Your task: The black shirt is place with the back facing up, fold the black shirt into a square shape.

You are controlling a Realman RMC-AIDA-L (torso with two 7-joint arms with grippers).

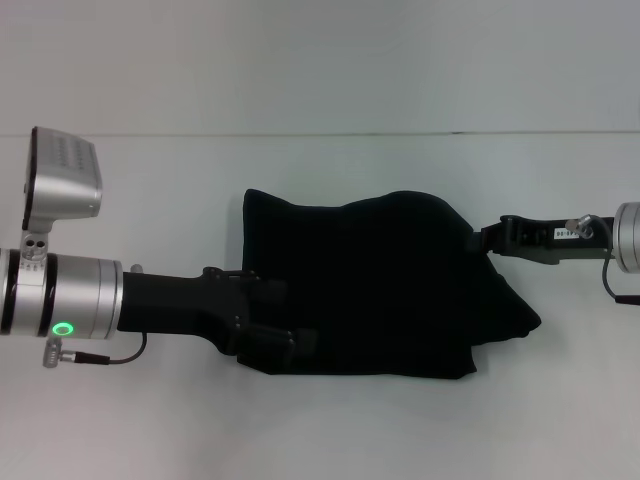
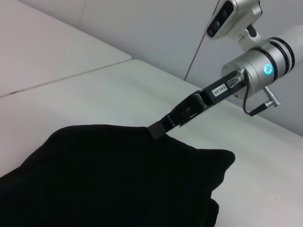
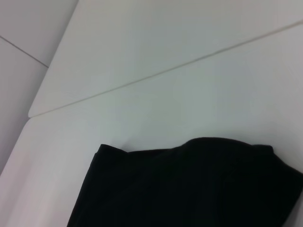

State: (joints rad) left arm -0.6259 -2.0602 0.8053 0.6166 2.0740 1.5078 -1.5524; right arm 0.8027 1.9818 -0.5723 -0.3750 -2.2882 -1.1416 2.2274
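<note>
The black shirt lies bunched and partly folded in the middle of the white table, and no lettering shows. My left gripper sits low over the shirt's left near edge, black against black. My right gripper is at the shirt's right far corner. In the left wrist view the right gripper is shut on the edge of the shirt, and the cloth rises to its tip. The right wrist view shows only the shirt on the table.
The white table runs on all sides of the shirt. A seam crosses it at the back. A second table section shows in the left wrist view.
</note>
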